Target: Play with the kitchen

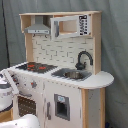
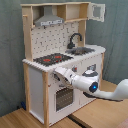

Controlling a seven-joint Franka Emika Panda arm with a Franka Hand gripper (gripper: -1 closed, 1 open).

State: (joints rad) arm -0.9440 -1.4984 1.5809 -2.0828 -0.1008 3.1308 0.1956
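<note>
1. One gripper [image 2: 59,75] is at the kitchen [image 2: 35,95] front, just under the hob [image 2: 51,59] edge near the knobs [image 2: 74,69]; whether the fingers are apart or together cannot be told.
2. The arm [image 2: 102,90] reaches in from the second exterior view's right.
3. The kitchen stands on a wooden floor [image 2: 20,120] before a grey curtain [image 1: 115,45].
4. The oven door [image 2: 62,97] looks closed and the faucet [image 1: 82,58] and sink [image 1: 72,74] untouched, so play seems barely begun.

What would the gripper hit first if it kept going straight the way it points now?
Most likely the toy kitchen's front panel just above the oven door; the gripper points at it from close by, though depth is unclear.
</note>
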